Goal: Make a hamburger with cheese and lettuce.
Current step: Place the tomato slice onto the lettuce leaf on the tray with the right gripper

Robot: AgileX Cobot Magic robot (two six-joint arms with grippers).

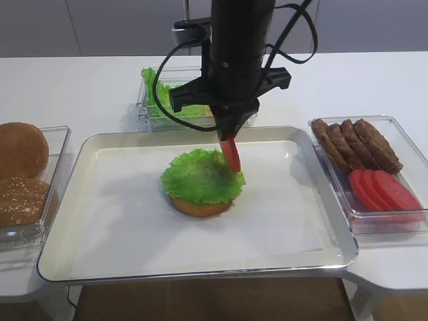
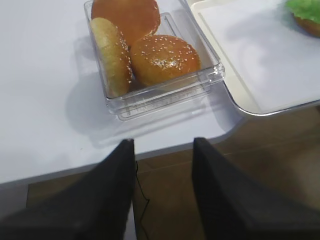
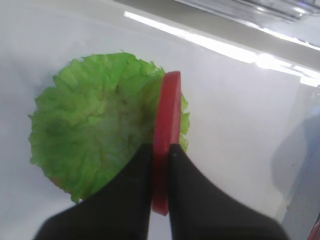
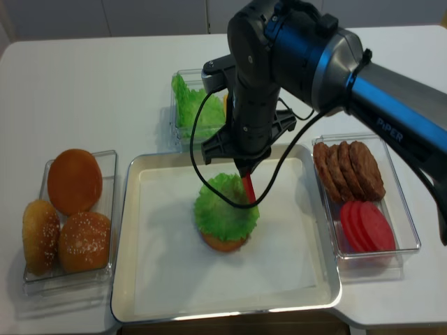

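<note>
The hamburger [image 1: 199, 206] stands mid-tray as a golden bun half topped by the frilly green lettuce [image 1: 199, 175] [image 3: 90, 130] [image 4: 222, 211]. My right gripper [image 1: 229, 138] [image 3: 160, 148] hangs just above the lettuce's right edge, shut on a red tomato slice [image 1: 231, 154] [image 3: 167, 115] [image 4: 248, 187] held on edge, its lower rim at the leaf. My left gripper [image 2: 163, 144] is open and holds nothing, off the table's front edge near the bun box. The cheese is hidden from view.
The silver tray [image 1: 87, 221] is lined with white paper. A clear box of sesame buns [image 1: 23, 175] [image 2: 150, 50] stands left of it. Behind it stands a box of lettuce leaves [image 1: 159, 93], and at the right a box of patties [image 1: 358, 144] and tomato slices [image 1: 384, 190].
</note>
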